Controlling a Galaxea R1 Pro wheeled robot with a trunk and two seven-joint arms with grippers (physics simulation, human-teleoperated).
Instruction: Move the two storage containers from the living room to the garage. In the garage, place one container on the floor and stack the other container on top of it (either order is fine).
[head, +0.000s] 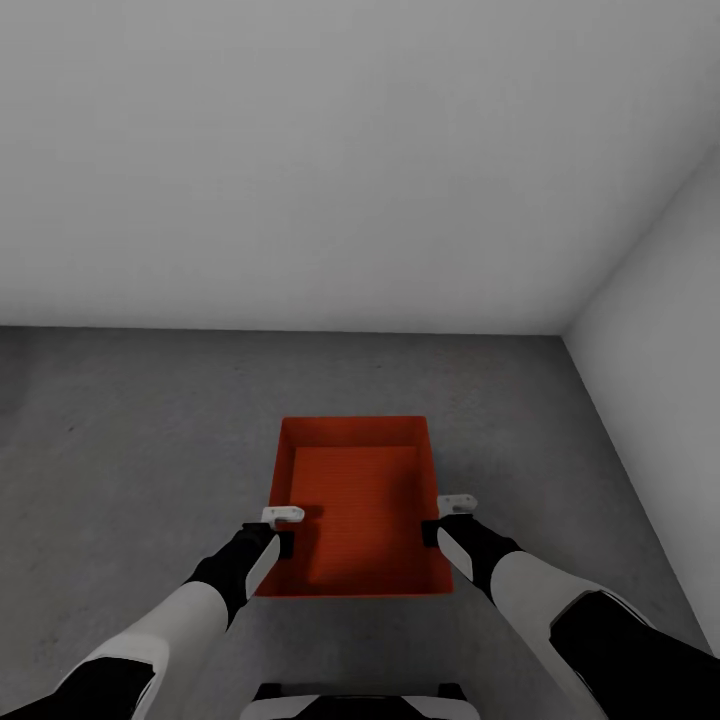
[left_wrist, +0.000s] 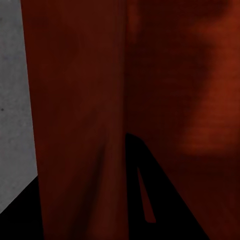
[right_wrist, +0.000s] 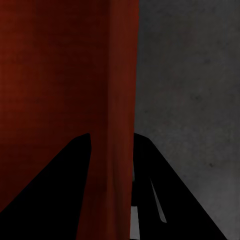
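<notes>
One red-orange storage container sits low over the dark grey floor, open side up and empty. I cannot tell whether it touches the floor. My left gripper is shut on the container's left wall near the front. My right gripper is shut on the right wall opposite it. In the left wrist view the red wall runs between the two dark fingers. The right wrist view shows the other wall pinched between that hand's fingers, with grey floor beside it.
A plain white wall stands a short way beyond the container. A second white wall closes in on the right, forming a corner. Bare grey floor stretches to the left.
</notes>
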